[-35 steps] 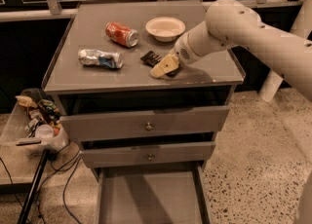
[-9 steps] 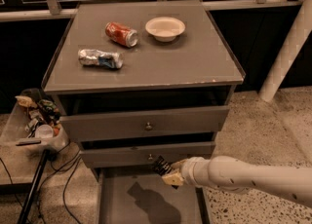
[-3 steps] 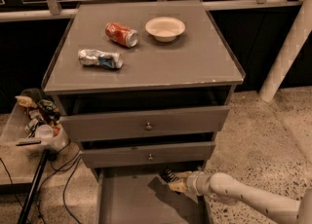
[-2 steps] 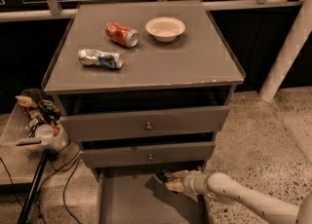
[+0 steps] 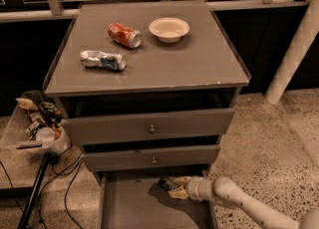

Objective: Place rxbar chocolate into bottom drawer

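The rxbar chocolate (image 5: 167,183), a small black bar with pale stripes, is held at the tip of my gripper (image 5: 175,189). The gripper is shut on it and reaches in from the lower right. It sits over the back right part of the open bottom drawer (image 5: 129,205), just under the middle drawer's front. The bar is close to the drawer floor; I cannot tell whether it touches. The drawer is a wide grey tray, pulled out toward the camera.
On the cabinet top lie a red soda can (image 5: 124,35), a crushed silver-blue can (image 5: 102,59) and a white bowl (image 5: 169,28). The two upper drawers (image 5: 149,126) stand slightly ajar. A cluttered bin (image 5: 35,123) and cables sit left; a white post (image 5: 294,54) stands right.
The bar has gone from the cabinet top, where the gripper held it, down into the open bottom drawer. Over the last second the gripper has sunk only slightly.
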